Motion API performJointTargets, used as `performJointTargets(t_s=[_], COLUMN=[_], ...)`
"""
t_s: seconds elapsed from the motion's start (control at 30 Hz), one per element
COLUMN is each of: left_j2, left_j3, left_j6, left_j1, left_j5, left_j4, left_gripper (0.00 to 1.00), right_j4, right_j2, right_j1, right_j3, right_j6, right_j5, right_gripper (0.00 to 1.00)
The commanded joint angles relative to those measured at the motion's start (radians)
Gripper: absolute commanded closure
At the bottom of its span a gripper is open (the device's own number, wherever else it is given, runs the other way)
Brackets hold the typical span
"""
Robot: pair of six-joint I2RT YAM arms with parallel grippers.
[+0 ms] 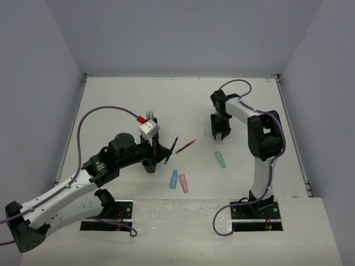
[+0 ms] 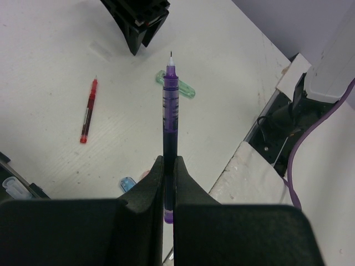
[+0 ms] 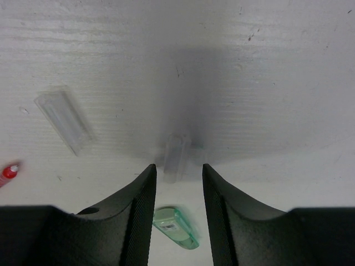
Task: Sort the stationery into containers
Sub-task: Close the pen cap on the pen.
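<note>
Clamping slim purple pen (image 2: 170, 111), needle tip outward, left gripper (image 2: 168, 164)

White table (image 1: 111, 105) — red pen (image 1: 186, 146), green piece (image 1: 220, 159), blue piece (image 1: 173, 179) just beside pink piece (image 1: 183, 183)

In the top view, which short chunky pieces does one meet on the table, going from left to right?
blue piece → pink piece → green piece
</note>
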Motion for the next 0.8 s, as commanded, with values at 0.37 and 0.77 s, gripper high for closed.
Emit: performJointTargets(t_s=[0.37,0.77], left_j2=[-0.042,-0.047], left_j3=[0.027,0.021], left_j6=[0.036,0.031], left_j1=[-0.003,-0.003], left_j5=[-0.017,-0.027], left_j4=[-0.011,-0.023], left_gripper=[1.00,1.00], right_j4=[-0.146,-0.089], right_j2=[0.109,0.052], right_j1=[-0.009,-0.017], right_j3=[0.173,0.144], right_j6=[0.010,-0.011], right_j5=[-0.021,-0.028], right_gripper=[0.76,1.00])
